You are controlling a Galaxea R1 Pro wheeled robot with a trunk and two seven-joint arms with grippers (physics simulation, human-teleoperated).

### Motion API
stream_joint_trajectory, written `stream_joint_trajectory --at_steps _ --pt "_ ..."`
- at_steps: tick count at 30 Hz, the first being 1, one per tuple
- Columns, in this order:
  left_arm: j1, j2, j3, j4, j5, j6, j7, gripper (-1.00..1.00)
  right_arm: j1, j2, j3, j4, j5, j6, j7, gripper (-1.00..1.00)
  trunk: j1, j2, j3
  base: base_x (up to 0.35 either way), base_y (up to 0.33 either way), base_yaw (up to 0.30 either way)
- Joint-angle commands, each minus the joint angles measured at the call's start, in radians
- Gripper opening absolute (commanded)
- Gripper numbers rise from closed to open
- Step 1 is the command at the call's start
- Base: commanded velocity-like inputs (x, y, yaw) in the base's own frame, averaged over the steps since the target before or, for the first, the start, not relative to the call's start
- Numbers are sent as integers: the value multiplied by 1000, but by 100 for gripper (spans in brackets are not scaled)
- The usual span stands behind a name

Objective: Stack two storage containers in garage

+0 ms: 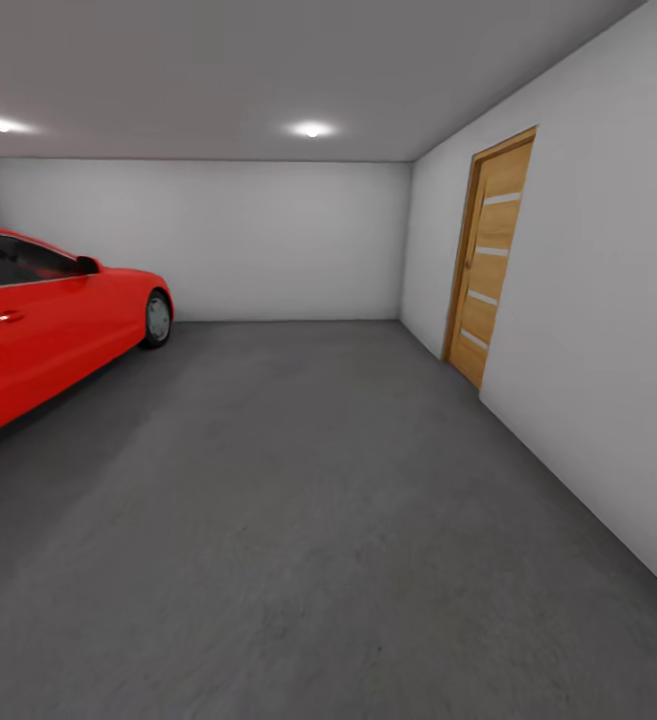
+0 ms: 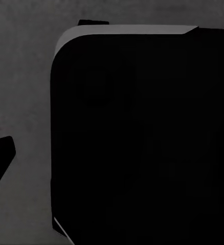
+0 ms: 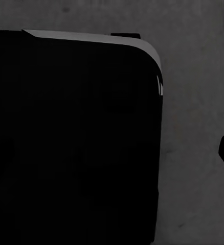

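Concrete floor point(image 1: 298, 560) is lying nearest the head cam, dark grey & speckled, w/ nothing resting on it. Going left to right: red car point(image 1: 48, 320) is sitting at left, white back wall point(image 1: 268, 240) is running across the middle, slatted wooden door point(image 1: 488, 260) is standing in the right wall. So the robot is standing in the garage, but no orange-red container is showing here.

Wrist cams are looking down at a big black rounded robot body point(image 2: 137, 143) over grey concrete point(image 3: 194, 127). Pincer state on either arm: can't tell.

Judgement: this is a travel leg. To do it well, probably keep the base driving slowly, well apart from car & wall, and choose open floor mid-room for the drop.
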Motion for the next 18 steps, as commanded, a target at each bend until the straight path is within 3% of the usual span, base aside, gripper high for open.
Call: stream_joint_trajectory --at_steps 1,7,14,18 --pt "0 0 1 0 6 -3 1 100 0 0 0 0 1 -2 0 100 1 0 -1 323 0 -250" --pt "0 0 0 0 7 -3 1 100 0 0 1 3 0 -1 0 100 1 0 -1 323 0 -189" --pt "0 0 4 0 7 -3 1 100 0 -2 2 5 -1 4 0 100 1 0 -1 323 0 -22" --pt "0 1 27 0 17 -3 1 100 0 -2 2 5 -1 3 0 100 1 0 -1 323 0 -3"
